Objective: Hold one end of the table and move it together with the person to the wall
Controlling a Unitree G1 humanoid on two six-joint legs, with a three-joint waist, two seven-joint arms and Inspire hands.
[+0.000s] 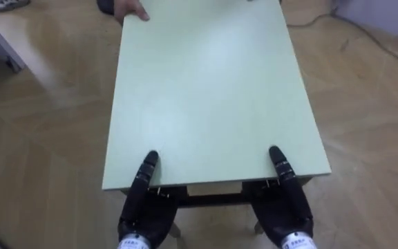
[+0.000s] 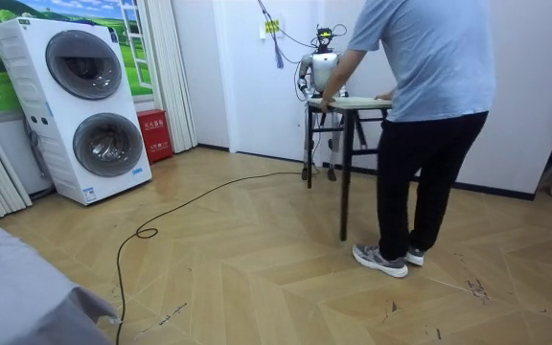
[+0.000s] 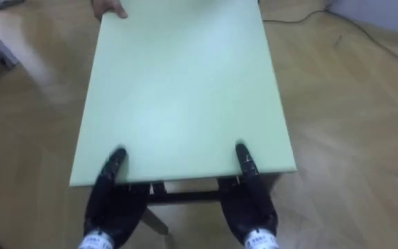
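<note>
Left hand (image 1: pixel 146 206), right hand (image 1: pixel 287 206) forward, gripping the table.

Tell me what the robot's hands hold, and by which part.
Left hand and right hand hold the table by its near edge, thumbs on top.

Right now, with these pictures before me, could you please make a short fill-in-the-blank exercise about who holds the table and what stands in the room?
1. The left hand and the right hand both grip the near edge of the ____.
2. At the far end of the table, a ____ in a light blue shirt holds it too.
3. In the room view, two stacked white machines stand at the view's ____ side.

Missing words: table; person; left.
</note>
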